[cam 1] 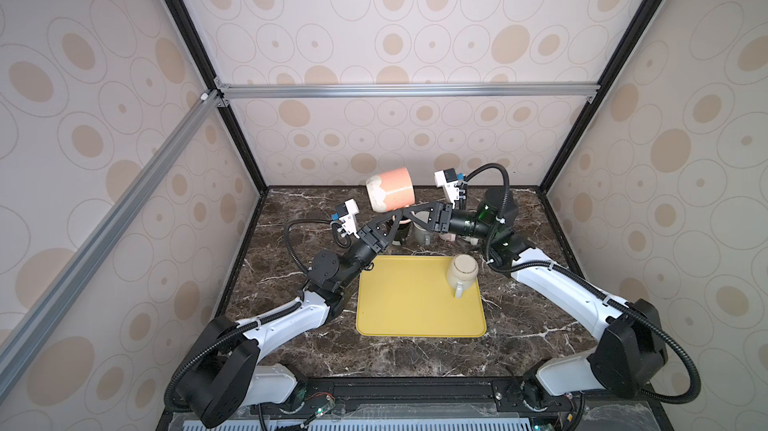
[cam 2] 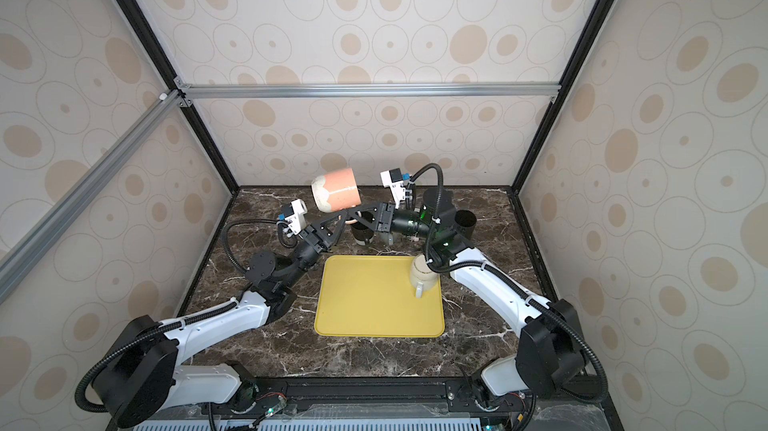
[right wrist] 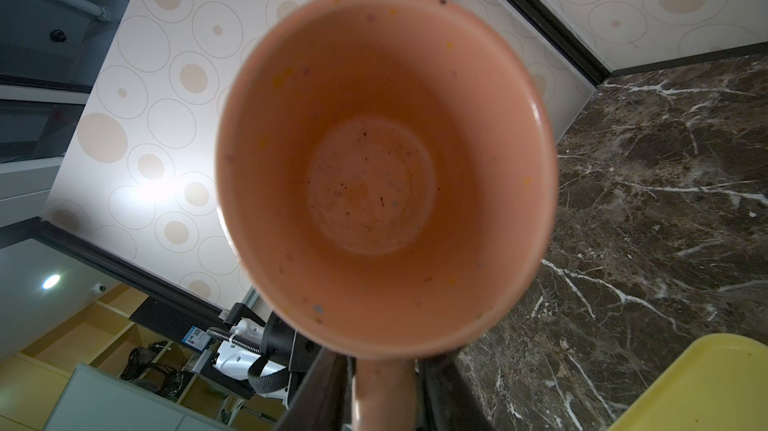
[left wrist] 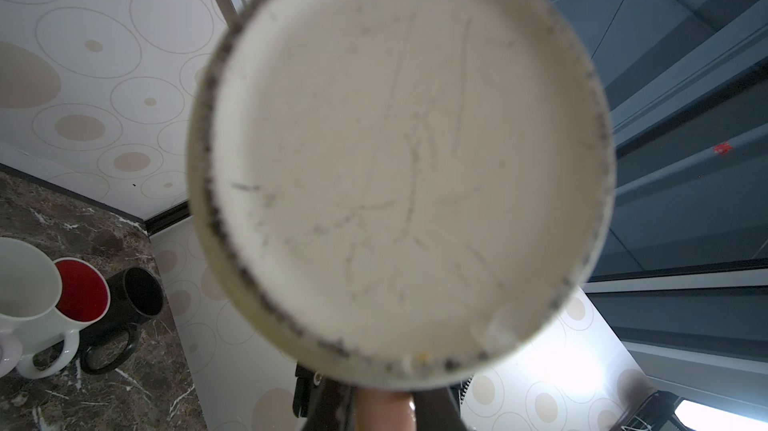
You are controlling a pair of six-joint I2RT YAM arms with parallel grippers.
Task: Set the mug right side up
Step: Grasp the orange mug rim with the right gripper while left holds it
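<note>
Top views both show the pink mug off the table, raised in the upper centre of the frame and lying on its side, with the pale base toward the left, the mouth toward the right and the handle underneath. The left gripper reaches up from the lower left to the handle. The right gripper reaches in level from the right to the same handle, so both sets of tips meet just beneath the mug. Left wrist view: the mug's scuffed base fills the picture, and the handle sits between the dark fingers, which are clamped narrow on it. Right wrist view: the mug's pink interior faces the camera, and the handle lies between the fingers, close on both sides; whether they press on it cannot be told. A yellow tray lies on the marble table in the lower centre, with a beige mug at its upper right corner, handle toward the lower edge. The left wrist view also shows a white mug, a red-lined mug and a black mug side by side on the table.
</note>
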